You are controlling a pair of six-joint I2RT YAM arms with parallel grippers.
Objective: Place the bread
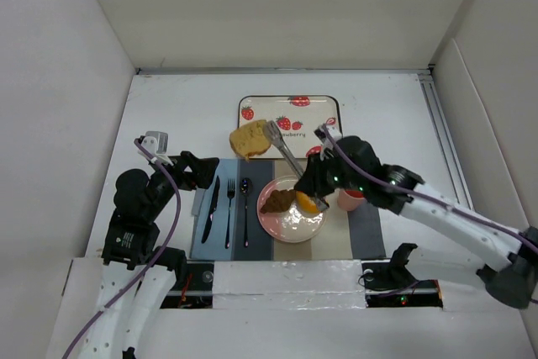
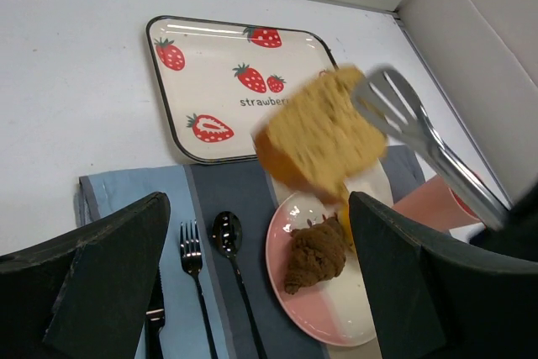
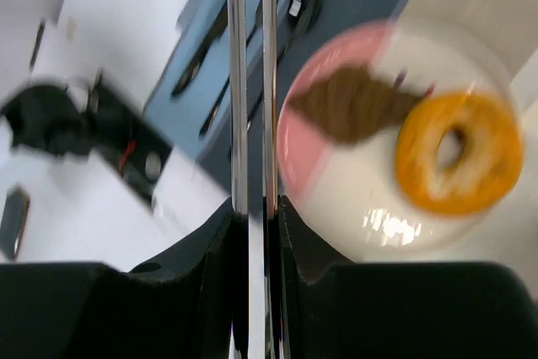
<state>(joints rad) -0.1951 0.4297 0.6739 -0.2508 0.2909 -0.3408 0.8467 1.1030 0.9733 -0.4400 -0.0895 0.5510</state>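
Note:
My right gripper (image 1: pixel 315 182) is shut on metal tongs (image 1: pixel 282 150), whose tips pinch the tan-yellow loaf slice (image 1: pixel 250 139) in the air over the near left corner of the strawberry tray (image 1: pixel 290 111). The slice (image 2: pixel 324 136) and tongs (image 2: pixel 420 136) also show in the left wrist view. The dark brown wedge (image 1: pixel 276 201) and the orange donut (image 1: pixel 308 203) lie on the pink-and-white plate (image 1: pixel 290 229). The right wrist view shows the tongs (image 3: pixel 250 81) between my fingers, the wedge (image 3: pixel 353 102) and the donut (image 3: pixel 458 153). My left gripper (image 1: pixel 197 170) is open and empty over the cutlery.
A knife (image 1: pixel 210 208), fork (image 1: pixel 229 212) and spoon (image 1: pixel 245 208) lie on the blue-grey placemat (image 1: pixel 197 237) left of the plate. A pink cup (image 1: pixel 349 199) stands right of the plate, under my right arm. White walls enclose the table.

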